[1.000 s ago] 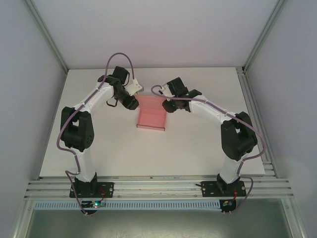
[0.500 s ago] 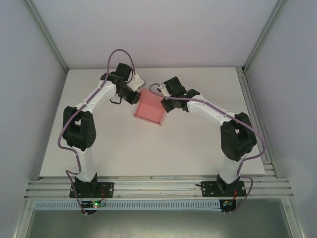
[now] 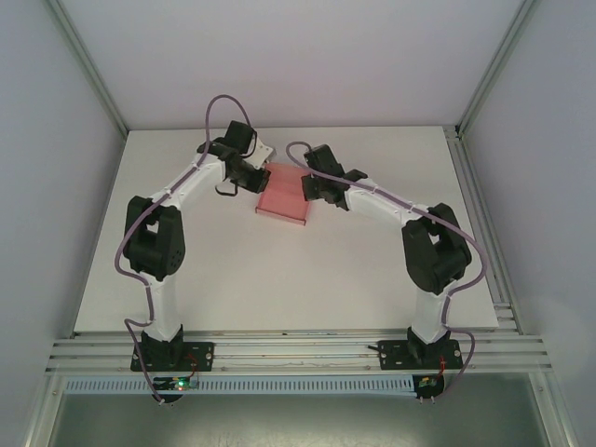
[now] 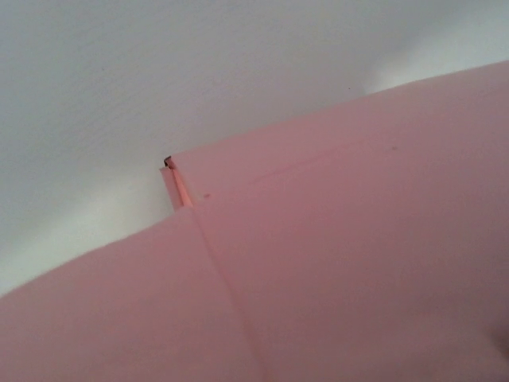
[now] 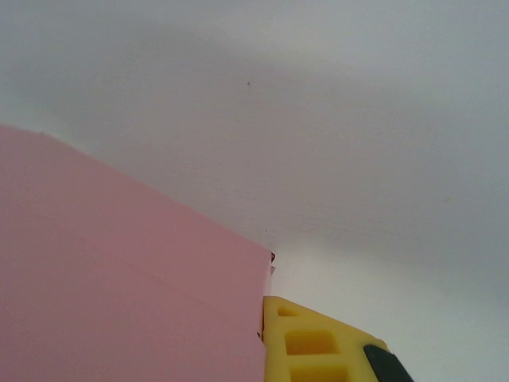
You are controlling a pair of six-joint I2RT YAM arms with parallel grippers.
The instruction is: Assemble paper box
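The pink paper box [image 3: 283, 199] sits at the far middle of the white table [image 3: 279, 279], partly folded, with creases and a small tab showing. My left gripper [image 3: 265, 181] is at its far left corner and my right gripper [image 3: 305, 189] is at its far right edge. In the left wrist view the paper box [image 4: 334, 239] covers the jaws, so the fingers are hidden. Seen from the right wrist, the paper box [image 5: 119, 270] runs in beside a yellow finger pad [image 5: 314, 342]. Both grippers are shut on the card.
Aluminium rails [image 3: 298, 352] run along the near edge by the arm bases. A frame rail [image 3: 477, 214] borders the table on the right. White enclosure walls stand on three sides. Purple cables loop over both wrists.
Both grippers have closed on the box's far edges. The arms drew closer together, and the box shifted slightly toward the back and turned.
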